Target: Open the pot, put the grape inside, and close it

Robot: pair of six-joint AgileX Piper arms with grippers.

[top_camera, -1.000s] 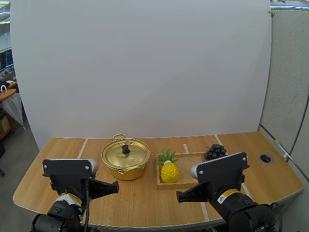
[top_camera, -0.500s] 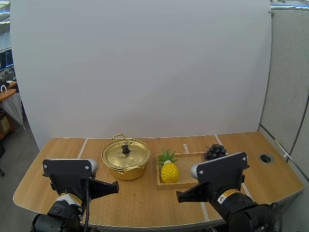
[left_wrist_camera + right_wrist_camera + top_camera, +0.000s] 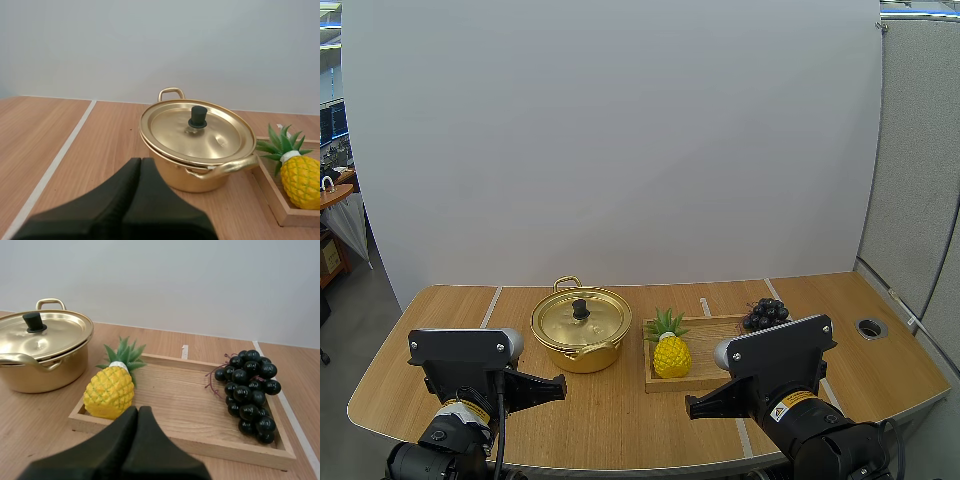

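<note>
My left gripper (image 3: 141,161), closed on nothing, faces the pot (image 3: 195,177) w/ lid (image 3: 220,135) on, my right gripper (image 3: 138,410), likewise closed & empty, faces the wooden tray (image 3: 235,452) — grapes (image 3: 247,390) lie at its end away from the pot, so each arm seems staged for its own job

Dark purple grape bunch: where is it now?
Right wrist view: the dark purple grape bunch lies in the shallow wooden tray, at its right end, the yellow pineapple at its left.

The high camera looks forward and down over the table (image 3: 440,305) from above its near edge. Both wrist cameras sit low and close, facing forward, sharing the pot (image 3: 192,175) and pineapple (image 3: 109,392).
</note>
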